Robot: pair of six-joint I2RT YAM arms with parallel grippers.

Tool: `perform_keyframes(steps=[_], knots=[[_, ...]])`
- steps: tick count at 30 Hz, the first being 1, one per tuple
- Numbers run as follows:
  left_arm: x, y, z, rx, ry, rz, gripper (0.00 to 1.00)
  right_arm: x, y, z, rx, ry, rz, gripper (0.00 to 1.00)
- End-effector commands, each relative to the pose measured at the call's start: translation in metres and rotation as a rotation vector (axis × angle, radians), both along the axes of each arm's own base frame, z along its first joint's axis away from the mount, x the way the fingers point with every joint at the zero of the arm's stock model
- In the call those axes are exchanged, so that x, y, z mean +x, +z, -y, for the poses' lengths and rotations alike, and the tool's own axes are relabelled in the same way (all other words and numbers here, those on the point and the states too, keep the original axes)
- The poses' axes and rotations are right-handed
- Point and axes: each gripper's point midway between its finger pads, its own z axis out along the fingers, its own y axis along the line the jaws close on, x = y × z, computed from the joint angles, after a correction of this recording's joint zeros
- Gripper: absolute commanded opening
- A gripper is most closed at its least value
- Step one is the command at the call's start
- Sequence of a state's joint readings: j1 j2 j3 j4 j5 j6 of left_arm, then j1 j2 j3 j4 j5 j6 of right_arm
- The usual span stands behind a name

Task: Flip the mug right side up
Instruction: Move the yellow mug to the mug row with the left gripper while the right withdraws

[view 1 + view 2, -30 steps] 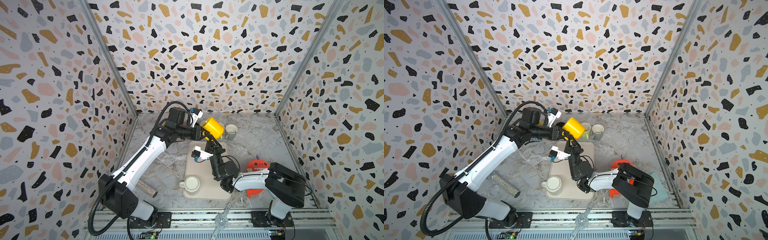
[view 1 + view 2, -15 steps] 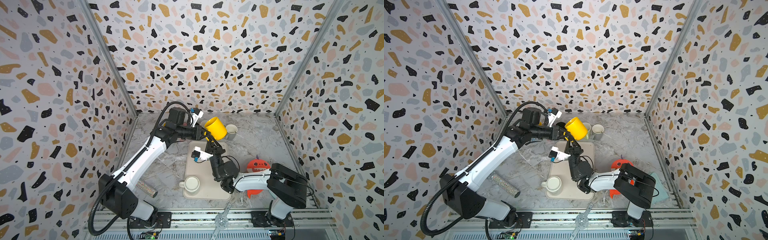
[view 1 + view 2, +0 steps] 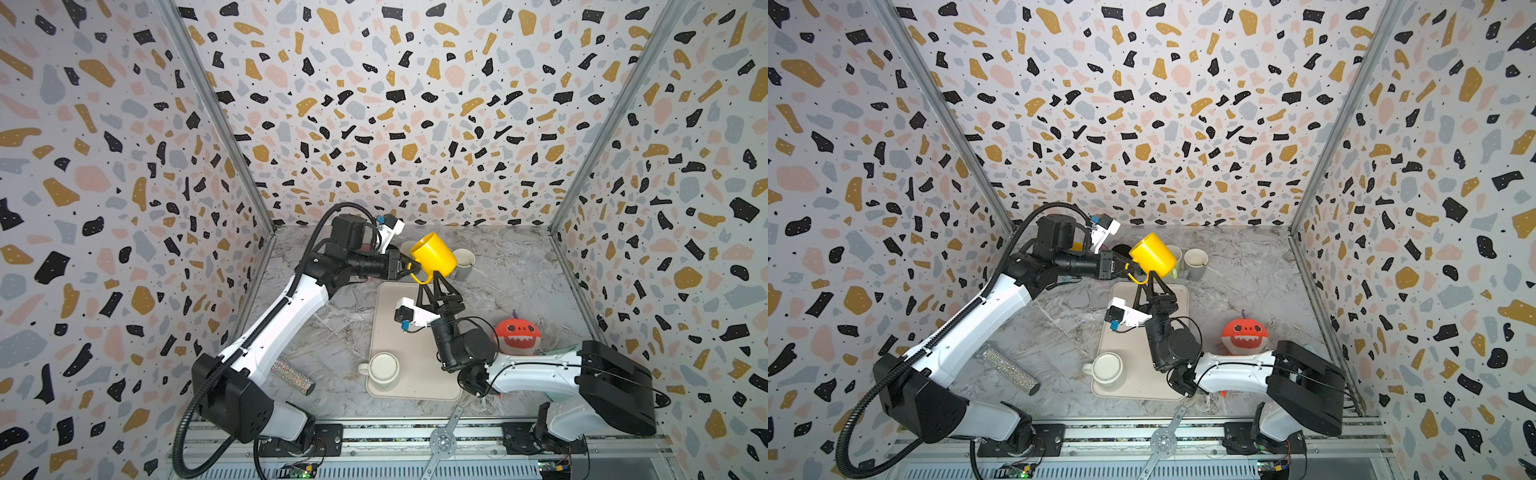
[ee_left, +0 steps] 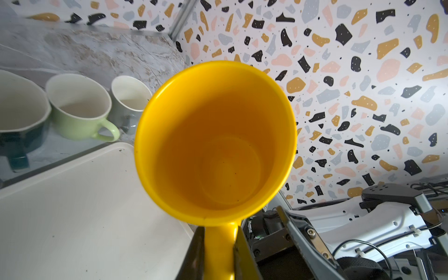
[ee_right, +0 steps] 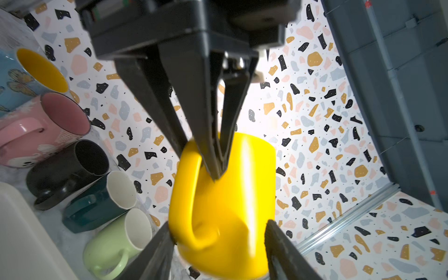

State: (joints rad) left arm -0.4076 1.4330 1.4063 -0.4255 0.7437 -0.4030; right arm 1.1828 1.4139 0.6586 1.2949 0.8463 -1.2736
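The yellow mug hangs in the air over the far end of the tray, tilted, its mouth facing up and towards the left arm. My left gripper is shut on the mug's handle; in the left wrist view I look straight into the mug. My right gripper points up from below and stands open, its fingers on either side of the mug's lower body. One finger lies close against the handle side; the other stands off it.
A beige tray carries a white mug at its near end. A row of mugs lines the back, among them a grey one and a green one. A red plush toy sits right; a glitter cylinder lies left.
The right gripper's jaws have spread apart off the mug. The mug has tipped in the left gripper, its mouth now facing more upward.
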Motion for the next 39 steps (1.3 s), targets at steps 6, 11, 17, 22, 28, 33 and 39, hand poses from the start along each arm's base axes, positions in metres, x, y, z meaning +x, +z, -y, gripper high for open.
perform_keyframes(steps=[6, 11, 17, 22, 28, 33, 39], knots=[[0.069, -0.036, -0.110, 0.224, 0.453, 0.080, 0.00, -0.031, 0.079, 0.057, 0.590, 0.228, -0.232, 0.61], [0.073, -0.046, -0.155, 0.307, 0.621, 0.095, 0.00, -0.037, 0.086, 0.069, 0.656, 0.249, -0.293, 0.61], [0.067, -0.051, -0.223, 0.401, 0.869, 0.119, 0.00, -0.035, 0.087, 0.069, 0.686, 0.269, -0.331, 0.62], [0.057, -0.038, -0.274, 0.452, 1.106, 0.190, 0.00, -0.025, 0.083, 0.068, 0.700, 0.272, -0.362, 0.63], [0.068, -0.043, -0.290, 0.457, 1.195, 0.229, 0.00, -0.013, 0.079, 0.073, 0.734, 0.287, -0.397, 0.63], [0.087, -0.061, -0.300, 0.465, 1.257, 0.232, 0.00, -0.005, 0.077, 0.078, 0.764, 0.295, -0.423, 0.63], [0.106, -0.072, -0.308, 0.458, 1.308, 0.265, 0.00, 0.002, 0.073, 0.089, 0.799, 0.289, -0.436, 0.64]])
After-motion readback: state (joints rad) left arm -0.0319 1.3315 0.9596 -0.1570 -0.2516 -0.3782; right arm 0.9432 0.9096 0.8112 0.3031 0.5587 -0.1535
